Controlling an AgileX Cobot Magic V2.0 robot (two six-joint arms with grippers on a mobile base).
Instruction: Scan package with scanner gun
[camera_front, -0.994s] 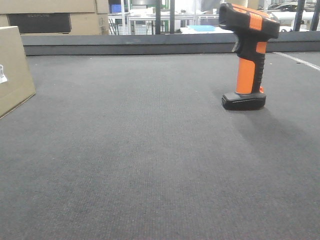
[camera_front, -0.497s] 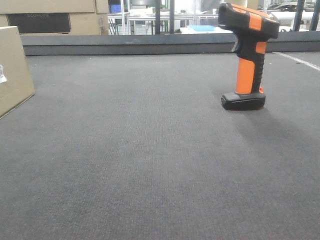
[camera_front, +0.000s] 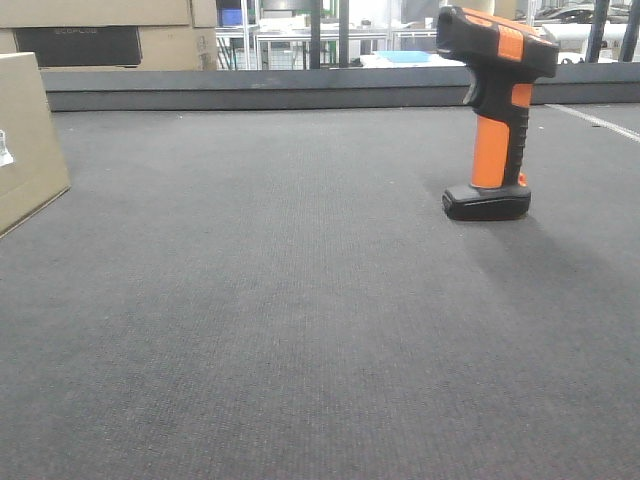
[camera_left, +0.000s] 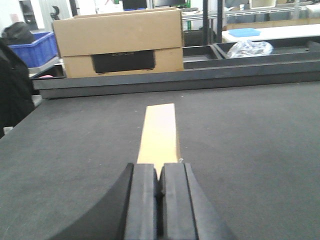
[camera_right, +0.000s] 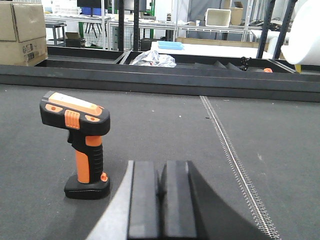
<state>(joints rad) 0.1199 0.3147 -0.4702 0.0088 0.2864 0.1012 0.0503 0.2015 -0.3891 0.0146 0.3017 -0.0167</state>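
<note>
The scanner gun (camera_front: 493, 110) stands upright on its flat black foot at the right of the dark mat, orange stem and top stripe showing. The right wrist view has the scanner gun (camera_right: 82, 145) left of my right gripper (camera_right: 160, 170), apart from it. That gripper is shut with nothing between its fingers. The package (camera_front: 25, 140), a plain tan box with a small white label, sits at the mat's left edge. Seen from the left wrist, the package (camera_left: 159, 132) is a narrow tan strip just beyond my left gripper (camera_left: 159, 172), which is shut and holds nothing.
A raised dark rim (camera_front: 300, 88) borders the far side of the mat. Behind it stand cardboard boxes with a dark panel (camera_left: 117, 42), a blue crate (camera_left: 35, 47) and a crumpled plastic bag (camera_right: 152, 59). A stitched seam (camera_right: 235, 160) crosses the mat right of my right gripper.
</note>
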